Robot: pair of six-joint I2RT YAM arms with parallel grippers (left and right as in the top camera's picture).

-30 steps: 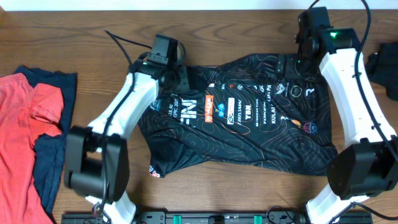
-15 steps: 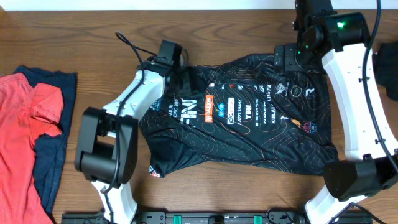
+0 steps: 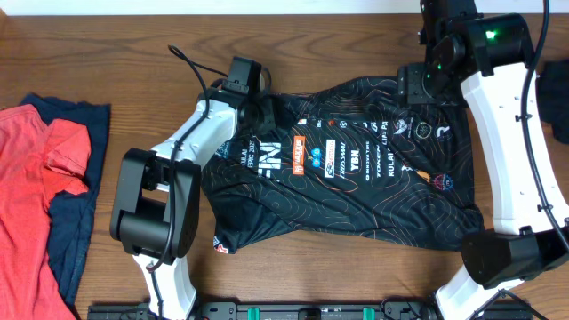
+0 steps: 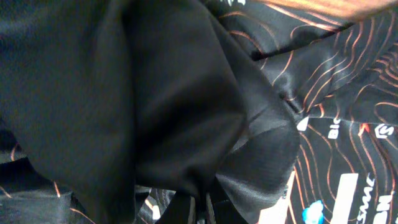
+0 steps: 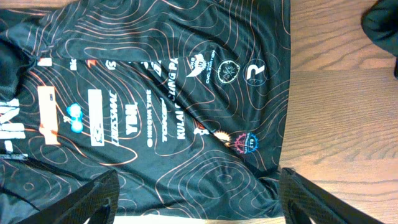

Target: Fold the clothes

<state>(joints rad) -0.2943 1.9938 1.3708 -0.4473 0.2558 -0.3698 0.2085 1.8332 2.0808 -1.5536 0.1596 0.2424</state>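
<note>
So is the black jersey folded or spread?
Spread: the black jersey lies mostly flat, logos showing across its width; only the corner at the left gripper is bunched.

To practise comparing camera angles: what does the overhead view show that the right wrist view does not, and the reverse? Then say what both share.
Overhead only: the red top lying on the navy top at the left, and the left arm. Right wrist only: the right hand close up, its fingers plainly wide apart. Both: the black jersey with its logos, on the wooden table.
</note>
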